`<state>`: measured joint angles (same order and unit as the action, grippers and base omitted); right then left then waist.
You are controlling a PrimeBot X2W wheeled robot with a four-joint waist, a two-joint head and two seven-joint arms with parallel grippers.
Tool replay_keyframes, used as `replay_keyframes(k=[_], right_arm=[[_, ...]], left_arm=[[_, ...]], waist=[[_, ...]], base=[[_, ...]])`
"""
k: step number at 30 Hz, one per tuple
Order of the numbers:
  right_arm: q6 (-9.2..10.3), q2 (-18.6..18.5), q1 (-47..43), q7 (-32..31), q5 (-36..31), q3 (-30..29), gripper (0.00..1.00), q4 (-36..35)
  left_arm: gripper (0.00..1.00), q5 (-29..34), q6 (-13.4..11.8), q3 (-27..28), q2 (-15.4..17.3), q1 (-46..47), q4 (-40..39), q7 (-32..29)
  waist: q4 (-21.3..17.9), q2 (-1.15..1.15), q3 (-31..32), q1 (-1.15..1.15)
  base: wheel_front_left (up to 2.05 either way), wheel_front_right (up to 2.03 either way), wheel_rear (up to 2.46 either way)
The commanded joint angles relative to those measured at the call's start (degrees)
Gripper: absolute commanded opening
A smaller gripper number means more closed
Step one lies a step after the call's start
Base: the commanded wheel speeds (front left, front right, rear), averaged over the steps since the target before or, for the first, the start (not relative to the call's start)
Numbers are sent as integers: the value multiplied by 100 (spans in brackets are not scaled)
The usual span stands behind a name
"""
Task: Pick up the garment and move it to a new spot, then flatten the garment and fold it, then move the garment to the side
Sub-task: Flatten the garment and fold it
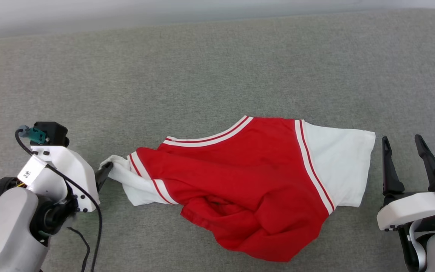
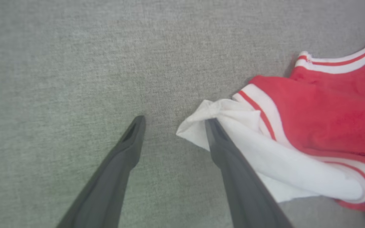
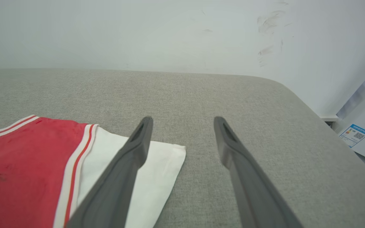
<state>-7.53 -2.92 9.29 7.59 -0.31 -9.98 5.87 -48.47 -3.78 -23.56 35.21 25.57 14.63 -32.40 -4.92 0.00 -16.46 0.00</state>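
The garment (image 1: 247,181), a red jersey with white sleeves and red-and-white striped trim, lies rumpled on the grey surface, its lower part bunched toward me. My left gripper (image 2: 174,122) stands open at the crumpled left sleeve (image 2: 220,110); one finger (image 2: 230,158) touches the sleeve's edge, and nothing is held between the two. In the head view a left fingertip (image 1: 104,174) meets that sleeve. My right gripper (image 1: 402,145) stands open just right of the flat right sleeve (image 1: 342,166), apart from it. The garment (image 3: 21,164) also lies left of the right gripper (image 3: 182,122).
The grey cushioned surface (image 1: 217,68) stretches far behind the garment to a pale wall (image 3: 169,31). Its rounded right corner (image 3: 296,95) drops off near a white panel with a blue label (image 3: 355,135). A black cable (image 1: 89,211) hangs by my left wrist.
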Motion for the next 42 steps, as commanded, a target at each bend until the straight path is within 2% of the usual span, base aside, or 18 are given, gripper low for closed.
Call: replay_keyframes(k=[1, 8, 13, 17, 22, 27, 33, 36, 39, 42], right_arm=[[8, 8, -40, -16, -60, -33, 100, -9], [8, 7, -139, -114, -139, -157, 100, -38], [8, 8, -239, -181, -167, -189, 100, -70], [8, 7, -343, -249, -156, -168, 100, -90], [8, 7, -502, -342, -116, -135, 100, -119], [8, 7, -620, -448, -110, -96, 100, -151], [8, 7, -608, -628, -346, 40, 100, -298], [8, -2, -543, -859, -514, 160, 100, -347], [8, -290, -359, -1376, -547, 497, 100, -284], [8, -696, -41, -2200, -381, 982, 100, -168]], left_arm=[[100, 97, 61, 13, -75, 43, 33, 298], [100, 453, 391, 92, -292, -99, -103, 1771], [100, 802, 476, 88, -362, -287, -283, 2741], [100, 1033, 402, 140, -475, -665, -547, 3629], [100, 1313, 145, 148, -612, -1248, -967, 4398], [100, 1479, -62, 188, -896, -1724, -1389, 4690], [100, 1717, -93, 152, -1227, -1957, -1584, 4759], [100, 1817, -1, 169, -1308, -1897, -1595, 4767], [100, 1920, 88, 208, -1363, -1797, -1628, 4770], [100, 2000, 181, 247, -1401, -1759, -1594, 4765]], waist=[[118, 0, 120, 0], [466, 0, 495, 0], [685, 0, 718, 0], [849, 0, 928, 0], [1012, 0, 1105, 0], [1143, 0, 1163, 0], [1295, 0, 1066, 0], [1443, 0, 967, 0], [1591, 0, 835, 0], [1727, 0, 718, 0]], base=[[0, 0, 0], [0, 0, 0], [0, 0, 0], [0, 0, 0], [0, 0, 0], [0, 0, 0], [0, 0, 0], [0, 0, 0], [0, 0, 0], [0, 0, 0]])
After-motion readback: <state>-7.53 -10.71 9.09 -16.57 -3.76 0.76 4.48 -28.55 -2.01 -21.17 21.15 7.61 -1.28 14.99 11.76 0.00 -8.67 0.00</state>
